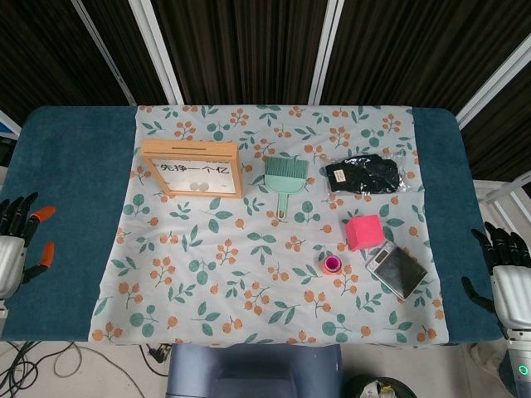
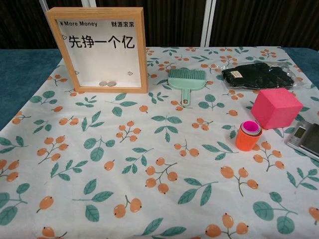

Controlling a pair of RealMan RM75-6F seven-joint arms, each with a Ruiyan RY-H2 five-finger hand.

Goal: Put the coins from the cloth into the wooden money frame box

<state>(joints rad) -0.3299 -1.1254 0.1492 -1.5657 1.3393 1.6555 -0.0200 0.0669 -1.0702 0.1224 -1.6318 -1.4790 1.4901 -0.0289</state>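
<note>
I see two coins [image 2: 107, 83] inside the money frame box [image 2: 97, 49]; right of the box lie brush [image 2: 186, 80], gloves [image 2: 257, 75], cube [image 2: 276, 108], cups [image 2: 247, 135] and scale [image 2: 305, 139].

Even bright overhead light; soft short shadows; both my views sharp; no glare; background dark.
</note>
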